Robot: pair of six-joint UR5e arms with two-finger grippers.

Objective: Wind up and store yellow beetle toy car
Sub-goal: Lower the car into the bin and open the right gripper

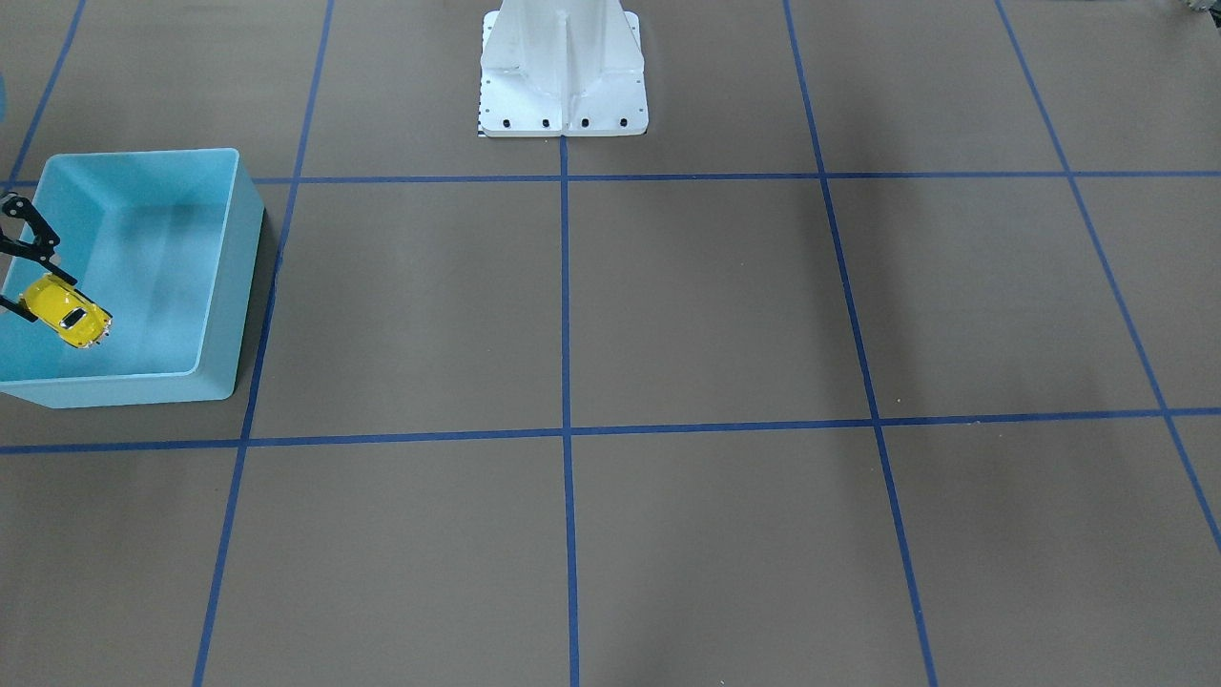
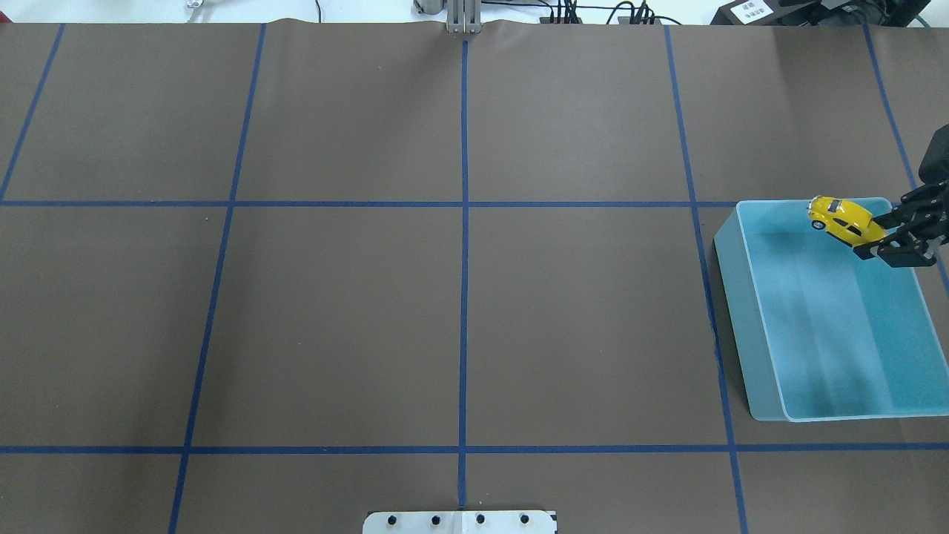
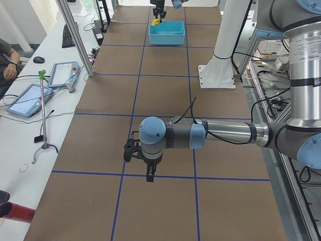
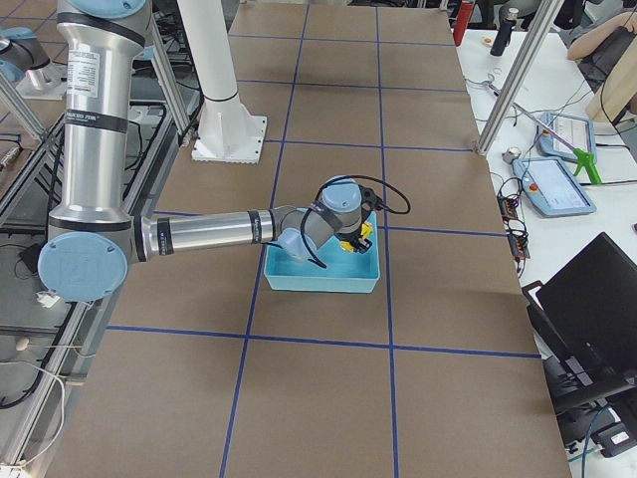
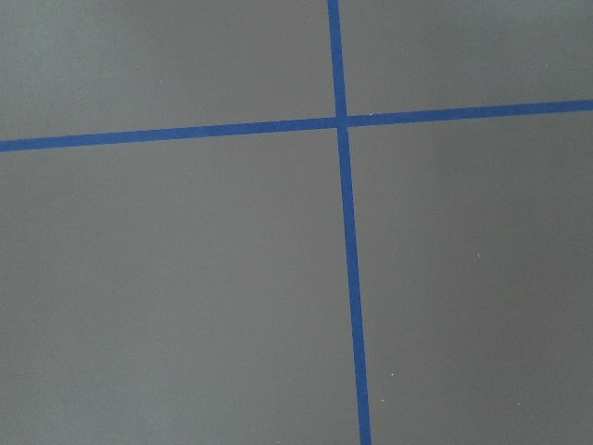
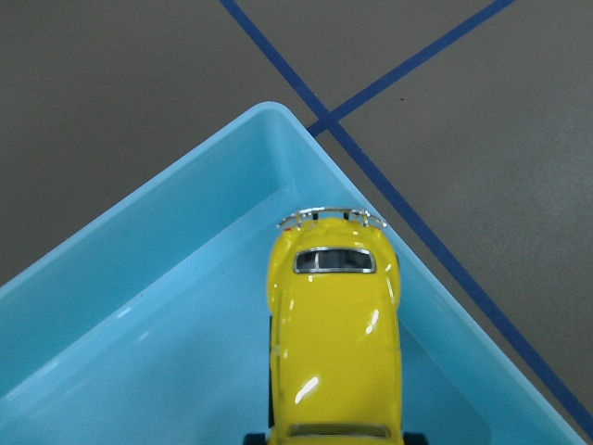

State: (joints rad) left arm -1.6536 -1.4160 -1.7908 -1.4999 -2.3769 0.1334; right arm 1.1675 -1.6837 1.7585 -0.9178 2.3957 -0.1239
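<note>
The yellow beetle toy car [image 2: 841,217] is held in my right gripper [image 2: 873,237], which is shut on its rear end. The car hangs nose-out over the inside of the light blue bin [image 2: 730,311], near the bin's far corner on the operators' side. It also shows in the front-facing view [image 1: 67,312] and fills the right wrist view [image 6: 334,343] over the bin's corner [image 6: 139,324]. It does not touch the bin floor. My left gripper [image 3: 145,168] points down over bare table far from the bin; I cannot tell if it is open or shut.
The white robot base [image 1: 563,76] stands at the table's robot side. Blue tape lines [image 5: 345,278] grid the brown table. A metal post [image 3: 75,40] and the operators' desk with tablets [image 3: 30,98] run along the far side.
</note>
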